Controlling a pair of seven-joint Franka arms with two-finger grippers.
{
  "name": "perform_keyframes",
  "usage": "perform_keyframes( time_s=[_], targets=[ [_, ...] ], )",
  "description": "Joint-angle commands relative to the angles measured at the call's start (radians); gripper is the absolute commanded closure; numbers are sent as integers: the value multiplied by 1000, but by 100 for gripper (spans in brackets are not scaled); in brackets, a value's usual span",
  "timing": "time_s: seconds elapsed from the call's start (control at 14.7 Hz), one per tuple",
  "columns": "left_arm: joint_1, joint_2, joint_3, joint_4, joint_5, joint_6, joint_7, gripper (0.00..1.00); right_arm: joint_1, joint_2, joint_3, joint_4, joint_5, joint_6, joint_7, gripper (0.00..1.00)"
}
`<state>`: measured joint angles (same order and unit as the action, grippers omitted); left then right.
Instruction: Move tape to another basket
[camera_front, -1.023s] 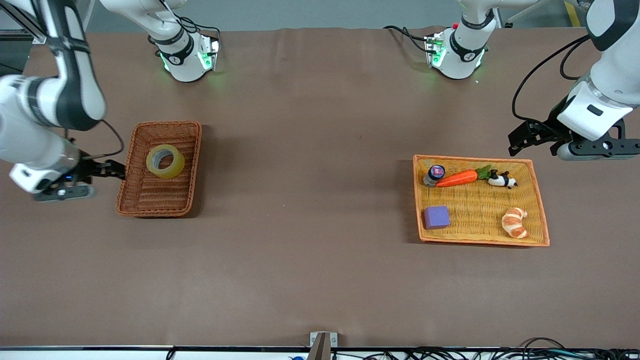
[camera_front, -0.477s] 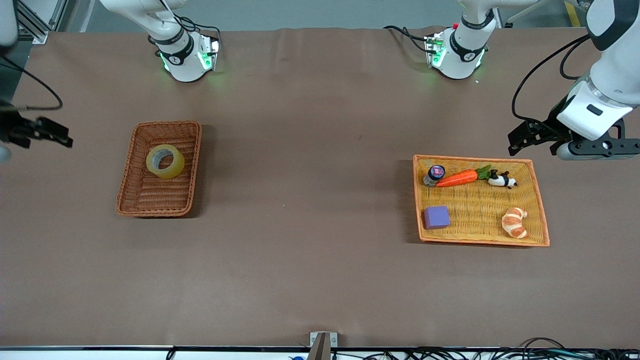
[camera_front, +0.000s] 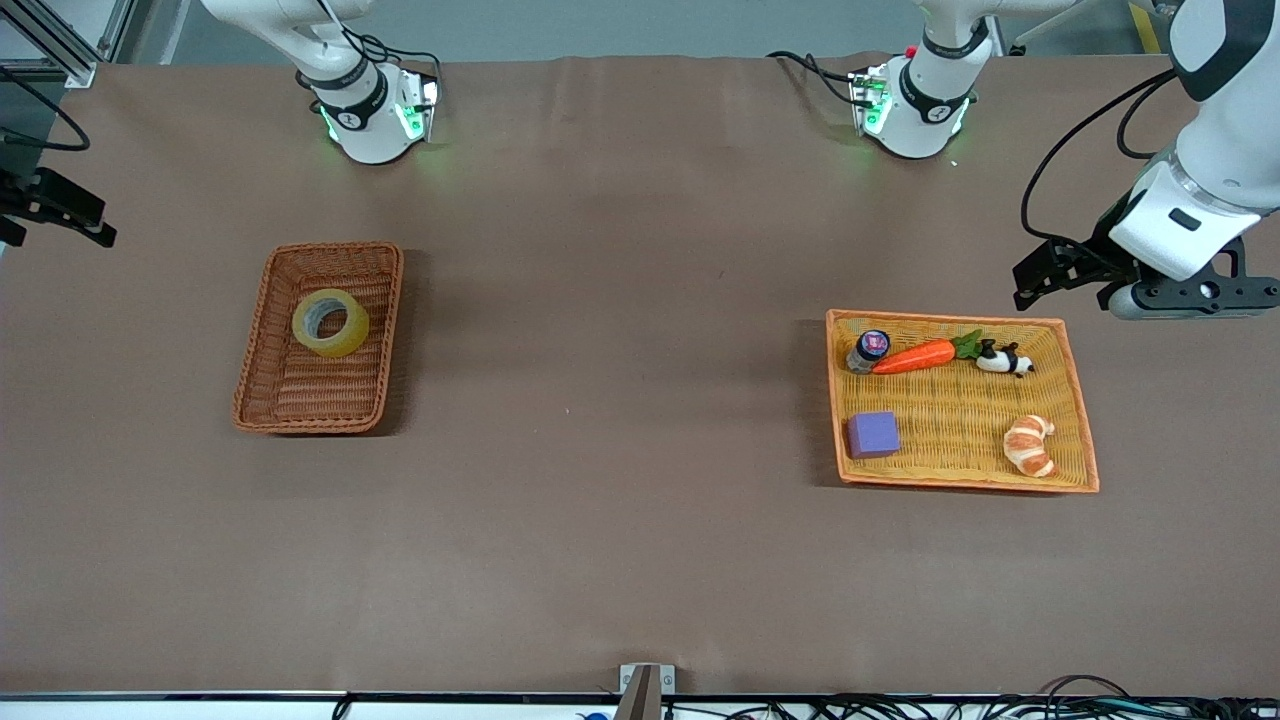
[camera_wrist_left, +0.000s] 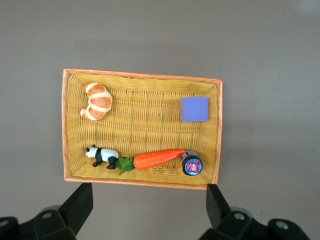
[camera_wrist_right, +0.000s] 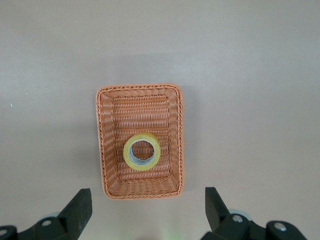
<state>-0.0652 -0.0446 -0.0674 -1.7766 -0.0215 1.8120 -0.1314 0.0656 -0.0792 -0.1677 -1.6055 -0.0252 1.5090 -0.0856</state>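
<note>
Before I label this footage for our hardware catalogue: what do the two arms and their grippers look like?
Both arms are glossy white with dark grey or black joint bands; their bases glow green, and black cables loop along them. The left gripper and right gripper are black, each with two blocky fingers.

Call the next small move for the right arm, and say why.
Probably none beyond parking. The tape lies flat in the basket, and the right gripper is open, empty, up at the right arm's end of the table. The left gripper waits open by the tray.
</note>
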Motion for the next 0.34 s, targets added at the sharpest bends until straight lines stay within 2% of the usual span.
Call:
perform_keyframes(
  time_s=[0.0,0.27],
  targets=[
    [2,8,1,22,23,-20,3,0,-10,59,11,79,-4,-15,18,0],
    [2,8,3,26,23,-20,4,0,-13,68,10,81,-7,28,18,0]
  ],
)
